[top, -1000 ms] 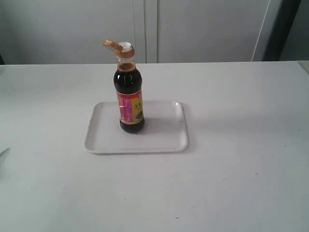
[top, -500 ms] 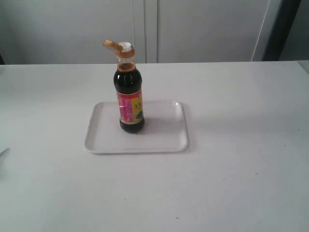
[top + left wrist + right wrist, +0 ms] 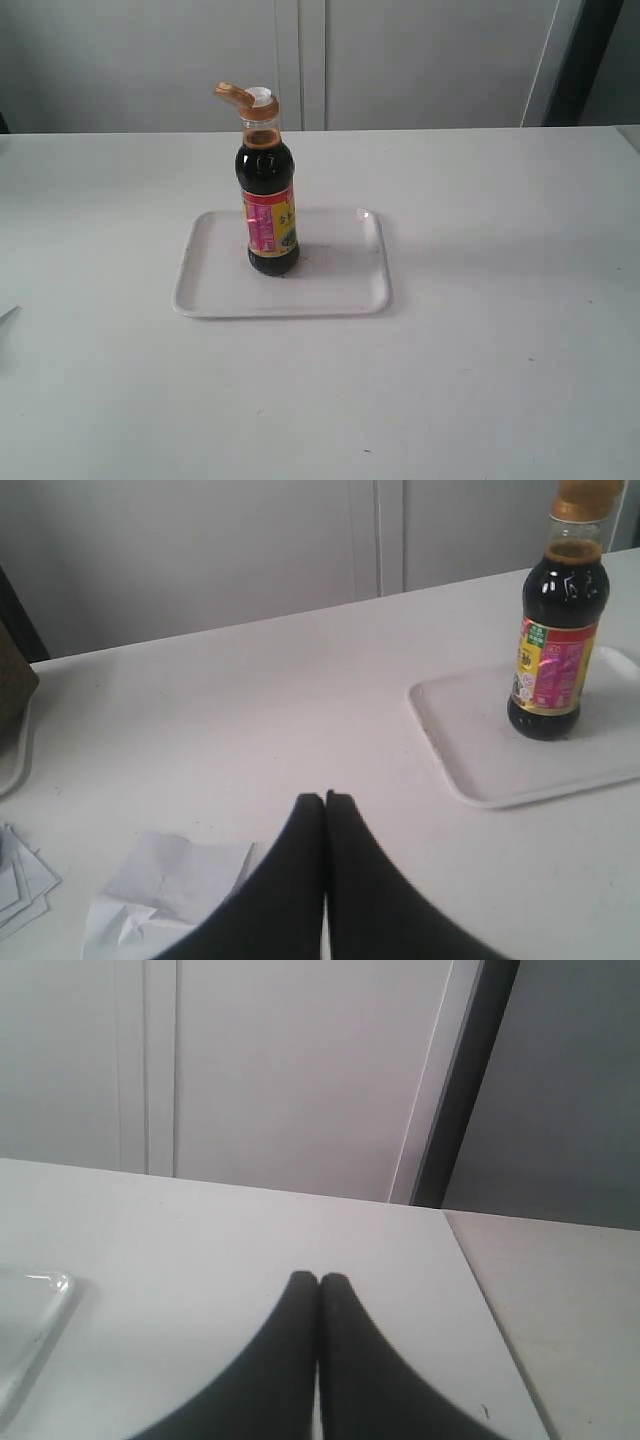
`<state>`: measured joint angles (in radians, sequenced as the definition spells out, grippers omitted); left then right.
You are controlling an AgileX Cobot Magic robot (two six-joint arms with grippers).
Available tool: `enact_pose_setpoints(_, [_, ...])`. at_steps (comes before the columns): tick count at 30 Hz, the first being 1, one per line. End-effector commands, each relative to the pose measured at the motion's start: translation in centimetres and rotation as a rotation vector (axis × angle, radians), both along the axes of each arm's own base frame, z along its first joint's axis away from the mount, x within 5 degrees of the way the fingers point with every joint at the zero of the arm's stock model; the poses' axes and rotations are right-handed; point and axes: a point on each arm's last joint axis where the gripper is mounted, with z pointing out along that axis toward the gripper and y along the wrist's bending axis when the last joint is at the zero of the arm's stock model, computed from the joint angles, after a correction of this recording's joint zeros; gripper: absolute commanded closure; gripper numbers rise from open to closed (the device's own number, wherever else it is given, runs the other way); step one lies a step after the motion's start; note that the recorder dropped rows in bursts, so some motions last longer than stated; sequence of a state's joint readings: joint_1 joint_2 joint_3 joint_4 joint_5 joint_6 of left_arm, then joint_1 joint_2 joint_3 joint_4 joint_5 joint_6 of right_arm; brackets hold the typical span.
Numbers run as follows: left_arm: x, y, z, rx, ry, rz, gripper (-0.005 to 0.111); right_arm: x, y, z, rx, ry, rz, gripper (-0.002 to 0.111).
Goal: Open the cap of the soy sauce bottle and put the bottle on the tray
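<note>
**Bottle on the tray, cap open, both pincers closed**

From the exterior view I see the soy sauce bottle [image 3: 270, 225] standing upright on the tray [image 3: 215, 285], a little left of the tray's middle. Its cap [image 3: 258, 106] is flipped open, the hinged lid sticking out to the left and the white spout showing. The tray lies flat on the white table [image 3: 480, 350].

Neither arm appears in that view. On my left wrist camera the left gripper [image 3: 325, 798] has its fingers pressed together with nothing between them, well apart from the bottle, with a crumpled paper [image 3: 170, 890] just beside it. The right gripper [image 3: 318, 1280] is likewise closed and empty above bare table.
</note>
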<state>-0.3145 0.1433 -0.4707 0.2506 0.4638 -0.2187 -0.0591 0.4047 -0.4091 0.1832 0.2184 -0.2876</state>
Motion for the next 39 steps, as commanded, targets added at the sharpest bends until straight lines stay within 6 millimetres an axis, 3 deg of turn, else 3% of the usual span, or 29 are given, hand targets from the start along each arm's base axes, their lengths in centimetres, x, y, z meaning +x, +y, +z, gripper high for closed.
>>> enact_pose_setpoints(1, [0.0,-0.9,-0.5,0.052,-0.029,-0.107,0.107,-0.1,0.0,-0.1,0.008,0.0,0.001,0.108])
enact_pose_setpoints(7, [0.6,-1.0,-2.1,0.064,-0.041,-0.109,0.107,-0.1,0.0,-0.1,0.008,0.001,0.001,0.108])
enact_pose_setpoints(20, [0.5,-0.4,-7.6,-0.002,0.019,0.066,0.107,-0.1,0.0,-0.1,0.008,0.003,0.001,0.108])
enact_pose_setpoints(39, [1.2,-0.2,-12.6,-0.059,0.141,0.181,0.107,-0.1,0.0,-0.1,0.008,0.003,0.001,0.108])
